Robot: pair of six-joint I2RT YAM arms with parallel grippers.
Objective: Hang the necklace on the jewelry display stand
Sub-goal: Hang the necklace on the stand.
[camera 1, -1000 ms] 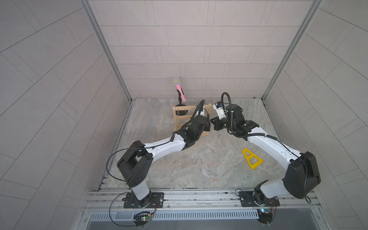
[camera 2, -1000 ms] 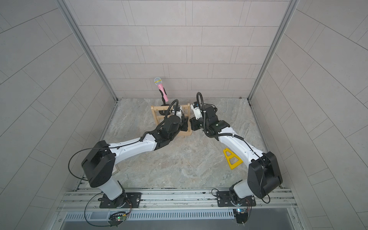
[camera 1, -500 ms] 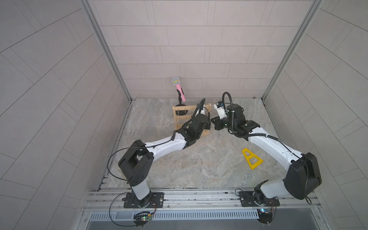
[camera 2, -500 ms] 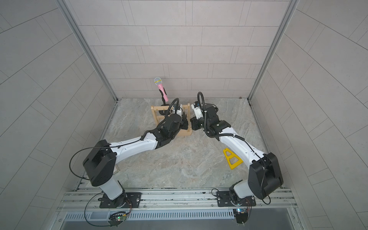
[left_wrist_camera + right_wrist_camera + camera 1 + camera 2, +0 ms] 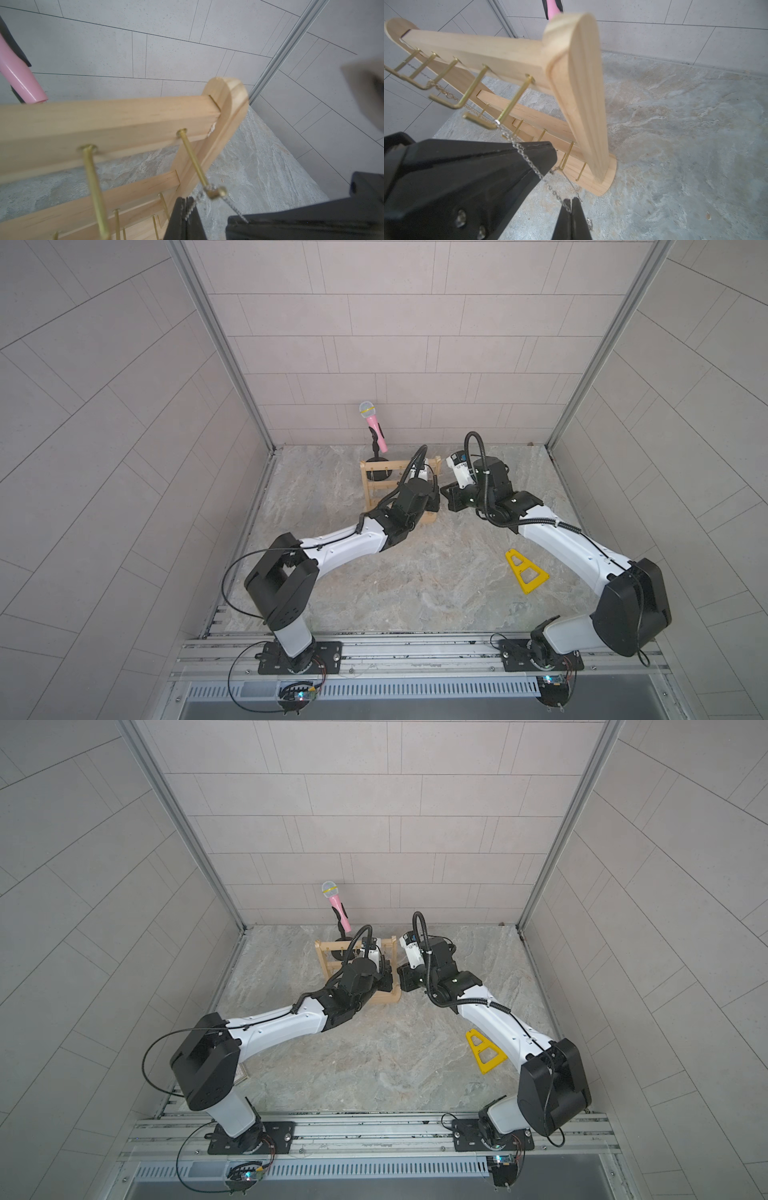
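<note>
Now I see the left gripper [image 5: 184, 209] and right gripper [image 5: 572, 207] both clenched on the necklace [image 5: 529, 163], its chain looped over the end hook [image 5: 193, 158] on the top bar of the jewelry display stand [image 5: 577, 83]

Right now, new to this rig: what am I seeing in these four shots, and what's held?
A left arm and right arm are mounted beside the table, each ending in a two-finger gripper. Two pictures look down from overhead; two come from wrist cameras. On it: a wooden jewelry display stand, a pink microphone behind it, a yellow triangular frame. The left gripper and right gripper are both shut on a thin necklace, draped over a brass hook on the top bar.
</note>
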